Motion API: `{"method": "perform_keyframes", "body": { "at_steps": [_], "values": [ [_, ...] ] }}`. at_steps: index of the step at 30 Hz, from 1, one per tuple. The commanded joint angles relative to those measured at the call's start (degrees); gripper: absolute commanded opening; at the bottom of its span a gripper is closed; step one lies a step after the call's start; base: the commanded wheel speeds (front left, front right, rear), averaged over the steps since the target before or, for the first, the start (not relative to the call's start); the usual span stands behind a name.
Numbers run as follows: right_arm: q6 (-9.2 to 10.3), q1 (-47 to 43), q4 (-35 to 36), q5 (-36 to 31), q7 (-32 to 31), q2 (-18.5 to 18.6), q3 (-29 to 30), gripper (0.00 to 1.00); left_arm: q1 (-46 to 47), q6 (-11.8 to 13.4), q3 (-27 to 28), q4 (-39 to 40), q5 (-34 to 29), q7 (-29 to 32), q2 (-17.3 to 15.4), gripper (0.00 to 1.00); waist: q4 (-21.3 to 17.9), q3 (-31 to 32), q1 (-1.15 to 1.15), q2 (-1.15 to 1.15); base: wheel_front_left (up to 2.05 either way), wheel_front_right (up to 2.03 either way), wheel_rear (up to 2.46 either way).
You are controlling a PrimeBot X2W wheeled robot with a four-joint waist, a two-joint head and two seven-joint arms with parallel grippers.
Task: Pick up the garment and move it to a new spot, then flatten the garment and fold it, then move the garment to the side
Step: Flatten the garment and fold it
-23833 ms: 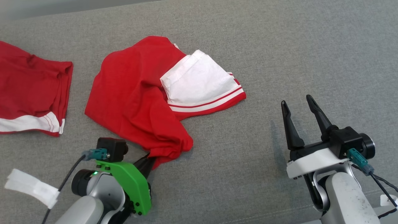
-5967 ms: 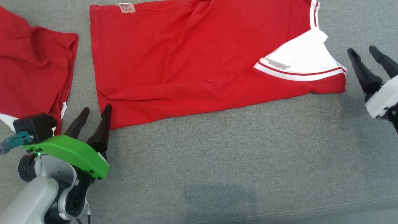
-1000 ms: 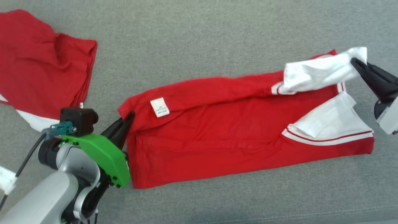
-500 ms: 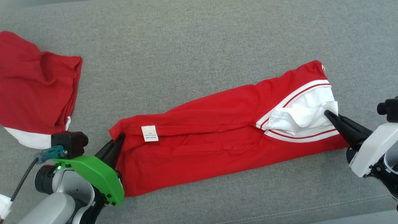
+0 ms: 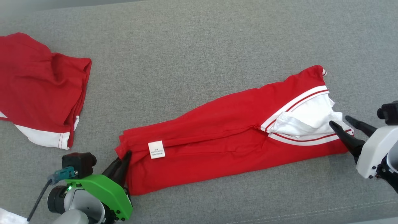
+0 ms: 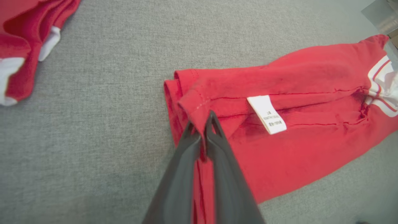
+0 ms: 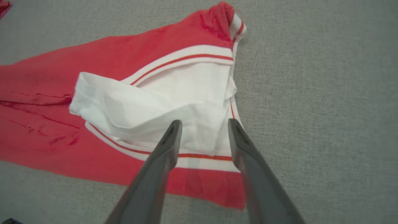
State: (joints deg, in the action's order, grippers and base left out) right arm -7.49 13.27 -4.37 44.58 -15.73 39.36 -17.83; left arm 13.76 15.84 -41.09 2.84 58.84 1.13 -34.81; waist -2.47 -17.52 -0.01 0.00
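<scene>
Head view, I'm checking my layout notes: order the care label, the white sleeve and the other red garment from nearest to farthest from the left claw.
1. Care label, just right of the left claw.
2. Other red garment, up to its left.
3. White sleeve, far right end.

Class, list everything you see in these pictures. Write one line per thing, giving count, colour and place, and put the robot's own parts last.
folded garment: one, red with white striped trim, lying lengthwise across the middle of the surface
care label: one, white, on the folded garment near its left end
second garment: one, red with a white band, bunched at the far left
surface: one, grey fabric, under everything
left pincer: one, dark fingers, shut on the folded garment's left edge
right pincer: one, dark fingers, open over the garment's white right end
</scene>
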Motion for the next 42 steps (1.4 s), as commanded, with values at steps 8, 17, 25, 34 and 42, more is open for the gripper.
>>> {"method": "perform_keyframes", "body": {
  "at_steps": [8,17,25,34,42],
  "values": [
    [-0.01,-0.72,4.73,3.58,-10.5,2.0,11.53,1.0,-3.46,6.41,-0.04,-0.45,-9.12,-9.45,-1.32,1.0,0.5,1.63,0.01,0.0,0.0,0.0,0.0],
    [-0.01,5.6,-3.49,-4.39,-20.88,-5.79,15.68,1.0,-7.24,13.24,7.68,1.35,-15.81,-16.3,1.37,1.0,4.85,-1.2,0.01,0.0,0.0,0.0,0.0],
    [-0.01,8.1,-12.01,-7.87,-23.08,-7.93,14.49,1.0,-8.2,6.99,12.37,-0.15,-19.31,-16.34,5.57,1.0,8.63,-1.93,0.01,0.0,0.0,0.0,0.0],
    [-0.22,8.36,-17.91,-1.86,-27.23,-12.34,11.84,0.0,-10.5,-1.73,19.32,-4.48,-23.4,-16.32,12.28,1.0,10.6,0.32,0.01,0.0,0.0,0.0,0.0],
    [-0.01,8.51,-20.36,5.25,-27.52,-11.9,16.53,0.0,-13.21,-7.54,25.94,-9.03,-26.84,-16.33,15.88,1.0,8.47,3.12,0.01,0.0,0.0,0.0,0.0]
  ]
}}
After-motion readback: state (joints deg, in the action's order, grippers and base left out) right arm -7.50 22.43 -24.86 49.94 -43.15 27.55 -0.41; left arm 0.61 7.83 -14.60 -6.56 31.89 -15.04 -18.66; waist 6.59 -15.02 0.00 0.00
